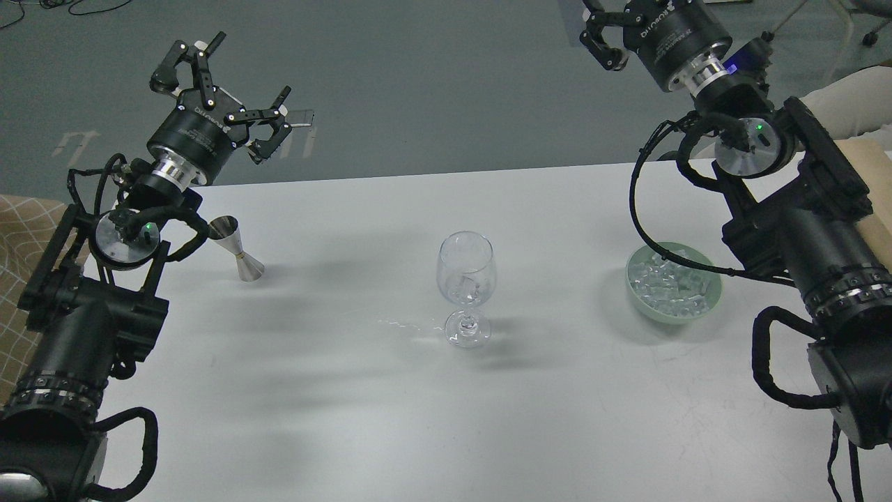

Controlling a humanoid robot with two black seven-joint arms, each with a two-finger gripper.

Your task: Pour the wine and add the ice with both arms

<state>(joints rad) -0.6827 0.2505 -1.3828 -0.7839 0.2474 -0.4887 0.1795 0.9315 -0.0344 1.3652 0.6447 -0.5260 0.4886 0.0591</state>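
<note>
Ice (672, 287): heap of small clear cubes in a pale green bowl (705, 311), toward the right edge of the bench (348, 418). A cube or two also sit inside the wine glass (467, 279), which stands upright at mid-bench, well apart from the bowl.

Left gripper (221, 97): raised beyond the far left corner of the bench, jaws spread, holding nothing. Right gripper (605, 35): raised beyond the far edge, partly cut off by the top of the view; cannot tell how its jaws stand.

Handling, judged: cubes look light, hard and slick, likely wet; one would slip from a loose pinch, so take a single cube from the top of the heap across two flat faces. The glass is thin, fragile and top-heavy on its stem; a knock to the bowl of the glass would tip it. Hold at the stem if steadying is needed.

Surroundings: steel jigger (237, 249) upright near the far left corner, just beside the left arm's cable loop. Small clear smear on the bench left of the glass foot. The right arm's forearm and cable overhang the bowl's right rim, crowding the approach from that side.
</note>
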